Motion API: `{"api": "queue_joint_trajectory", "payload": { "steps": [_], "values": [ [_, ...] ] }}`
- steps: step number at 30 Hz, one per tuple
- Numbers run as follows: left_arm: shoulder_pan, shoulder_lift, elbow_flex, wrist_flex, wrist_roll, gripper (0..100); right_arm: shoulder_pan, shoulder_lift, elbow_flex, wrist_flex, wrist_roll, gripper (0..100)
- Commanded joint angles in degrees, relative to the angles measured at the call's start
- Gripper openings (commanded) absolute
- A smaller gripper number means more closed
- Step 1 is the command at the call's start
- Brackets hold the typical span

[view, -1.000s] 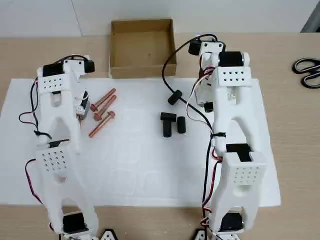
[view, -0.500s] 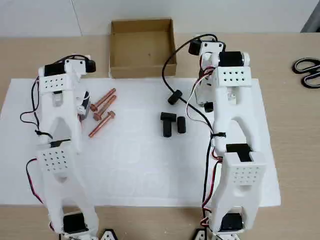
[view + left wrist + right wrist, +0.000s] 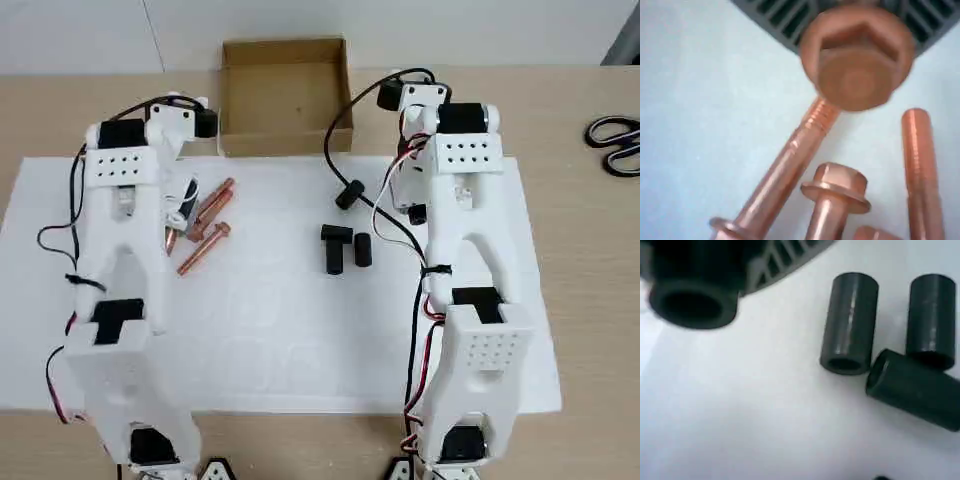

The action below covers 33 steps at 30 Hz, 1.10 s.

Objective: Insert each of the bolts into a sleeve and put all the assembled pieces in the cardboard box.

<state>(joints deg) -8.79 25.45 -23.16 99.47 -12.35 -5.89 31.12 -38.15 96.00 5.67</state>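
Observation:
A copper bolt (image 3: 857,57) stands head-on right against the dark ribbed jaw of my left gripper (image 3: 178,212), which is shut on it just above the white mat. Several more copper bolts (image 3: 205,245) lie loose beside it on the mat's left part, seen close up as a long bolt (image 3: 785,175) and a flanged one (image 3: 835,197). My right gripper (image 3: 415,212) is shut on a black sleeve (image 3: 690,300), open end toward the camera. Three black sleeves (image 3: 337,248) lie clustered mid-mat, among them an upright-looking sleeve (image 3: 849,322). The cardboard box (image 3: 285,140) stands open at the back.
The white mat (image 3: 290,340) covers the table between the arms. Another black piece (image 3: 348,193) lies by the right arm's cable. Scissors (image 3: 618,140) lie on the wood at the far right edge. The front half of the mat holds nothing but the arms' bases.
The left arm has swung forward and to the right, bringing its gripper over the loose bolts. The right arm and the sleeves have not moved.

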Motion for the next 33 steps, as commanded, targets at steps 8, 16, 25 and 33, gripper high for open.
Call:
{"api": "queue_joint_trajectory", "payload": {
  "steps": [8, 16, 25, 33],
  "values": [
    [1.05, -10.9, 0.13, 0.97, 0.09, 1, -0.4, -4.62, -0.62, -0.13, 0.44, 0.5],
    [2.37, -29.98, 0.22, 0.97, 0.09, 1, -5.05, -14.11, -0.53, 0.22, 0.53, 0.4],
    [2.55, -49.93, 8.04, 0.88, 6.86, 1, -9.45, -34.51, -0.35, 0.4, 0.53, 0.4],
    [7.56, -63.3, 21.05, -3.78, 6.86, 1, -13.32, -54.64, 11.43, -0.13, 0.18, 0.4]
  ]
}}
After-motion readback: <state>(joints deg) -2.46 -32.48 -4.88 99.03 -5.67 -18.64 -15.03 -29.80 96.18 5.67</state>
